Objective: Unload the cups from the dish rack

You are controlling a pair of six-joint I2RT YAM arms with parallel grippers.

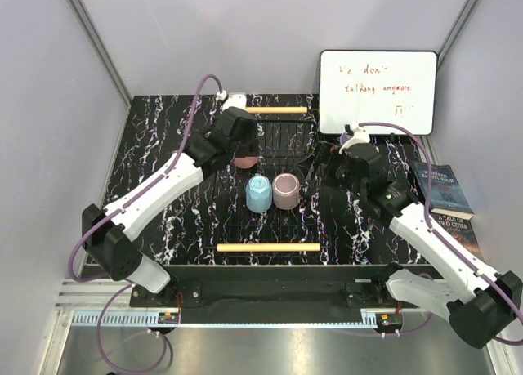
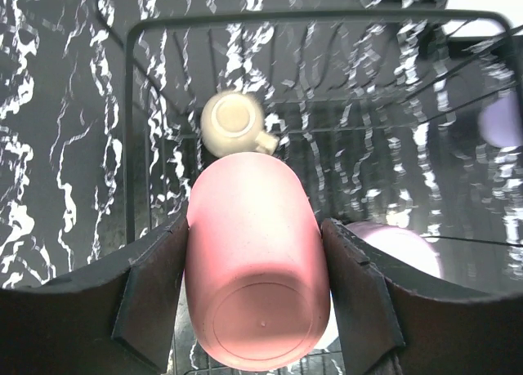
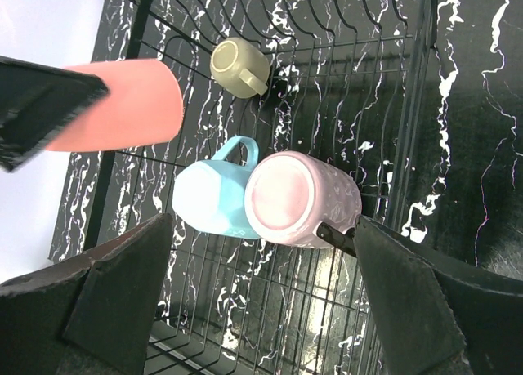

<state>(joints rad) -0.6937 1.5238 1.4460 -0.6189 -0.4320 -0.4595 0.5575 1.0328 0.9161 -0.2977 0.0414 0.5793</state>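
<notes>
My left gripper [image 1: 243, 152] is shut on the coral pink cup [image 2: 257, 261], which lies on its side between both fingers over the far left part of the black wire dish rack [image 1: 304, 220]. The olive-grey mug [image 2: 233, 123] sits on the rack beyond it. The light blue cup [image 1: 258, 194] and the mauve-pink cup [image 1: 286, 190] stand side by side mid-rack. The lavender cup [image 2: 502, 118] shows at the right edge of the left wrist view. My right gripper [image 1: 333, 167] is open and empty above the rack's right side, and its wrist view shows the blue cup [image 3: 212, 197] and the mauve cup [image 3: 298, 197].
A whiteboard [image 1: 377, 91] leans at the back right. Two books [image 1: 445, 191] lie at the table's right edge. The rack's wooden bars are at the far end [image 1: 278, 110] and the near end [image 1: 268, 247]. Upright wire dividers stand along the rack's far part.
</notes>
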